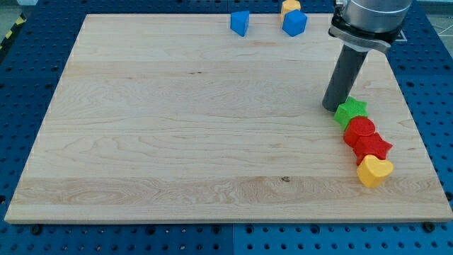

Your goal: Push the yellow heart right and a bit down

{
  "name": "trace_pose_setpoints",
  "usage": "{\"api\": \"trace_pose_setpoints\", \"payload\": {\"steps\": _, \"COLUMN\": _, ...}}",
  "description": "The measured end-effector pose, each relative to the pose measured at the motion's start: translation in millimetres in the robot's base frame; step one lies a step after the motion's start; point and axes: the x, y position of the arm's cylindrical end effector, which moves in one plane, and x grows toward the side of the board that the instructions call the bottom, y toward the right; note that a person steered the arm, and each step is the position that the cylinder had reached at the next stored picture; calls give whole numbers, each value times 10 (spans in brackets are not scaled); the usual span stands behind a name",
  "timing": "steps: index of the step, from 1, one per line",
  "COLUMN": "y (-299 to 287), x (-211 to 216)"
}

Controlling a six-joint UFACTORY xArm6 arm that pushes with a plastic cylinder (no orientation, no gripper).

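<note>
The yellow heart (pixel 374 171) lies near the wooden board's right edge, low in the view. It is the lowest of a tight diagonal row: a green star (pixel 350 111) at the top, a red round block (pixel 359 130), a red star (pixel 373 147), then the heart. My tip (pixel 331 106) rests on the board just left of the green star, touching or nearly touching it. The tip is well above and left of the yellow heart, with the two red blocks between them.
At the board's top edge sit a blue block (pixel 240 23), a second blue block (pixel 294 23) and a small yellow-orange block (pixel 290 6) behind it. The wooden board (pixel 177 142) lies on a blue perforated table.
</note>
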Motion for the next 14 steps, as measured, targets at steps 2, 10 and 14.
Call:
{"api": "trace_pose_setpoints", "payload": {"steps": 2, "y": 83, "x": -31}}
{"api": "trace_pose_setpoints", "payload": {"steps": 10, "y": -511, "x": 1352}}
{"api": "trace_pose_setpoints", "payload": {"steps": 14, "y": 15, "x": 1191}}
